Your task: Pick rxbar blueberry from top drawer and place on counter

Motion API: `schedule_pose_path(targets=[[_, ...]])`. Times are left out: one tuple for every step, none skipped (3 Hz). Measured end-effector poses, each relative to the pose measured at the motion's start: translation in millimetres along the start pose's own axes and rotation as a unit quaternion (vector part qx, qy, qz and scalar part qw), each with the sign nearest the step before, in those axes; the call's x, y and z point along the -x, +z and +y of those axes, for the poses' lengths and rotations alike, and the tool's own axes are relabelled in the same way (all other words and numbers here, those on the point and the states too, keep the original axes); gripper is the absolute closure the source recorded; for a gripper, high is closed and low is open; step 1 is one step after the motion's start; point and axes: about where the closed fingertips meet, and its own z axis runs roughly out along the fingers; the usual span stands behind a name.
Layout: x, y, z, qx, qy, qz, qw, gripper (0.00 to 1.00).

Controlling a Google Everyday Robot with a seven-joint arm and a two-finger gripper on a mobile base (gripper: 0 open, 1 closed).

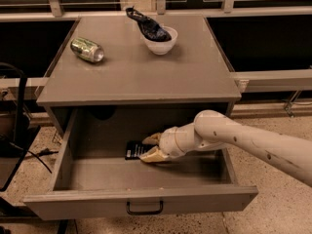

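The top drawer point(141, 198) is pulled out below the counter point(141, 72). The rxbar blueberry point(134, 150), a dark flat bar with white lettering, lies on the drawer floor towards the back. My gripper point(147, 147) reaches into the drawer from the right. Its two tan fingers point(152, 155) are closed on the bar's right end, one on each long edge. The bar rests low at the drawer floor.
A green can point(87, 49) lies on its side at the counter's back left. A white bowl point(161, 40) holding a dark bag stands at the back middle. The drawer has a black pull handle point(145, 208). A black frame and cables point(19, 130) stand to the left.
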Motion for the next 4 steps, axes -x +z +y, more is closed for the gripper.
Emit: schedule_pose_path(targets=[[14.1, -10.6, -1.7, -0.014, -0.012, 0.000, 0.9998, 1.00], [36.2, -32.6, -6.5, -0.038, -0.030, -0.001, 0.9988, 1.00], [48.4, -46.1, -8.6, -0.045, -0.040, -0.003, 0.9982, 1.00], [62.7, -66.5, -6.0, -0.035, -0.041, 0.004, 0.9986, 1.00]])
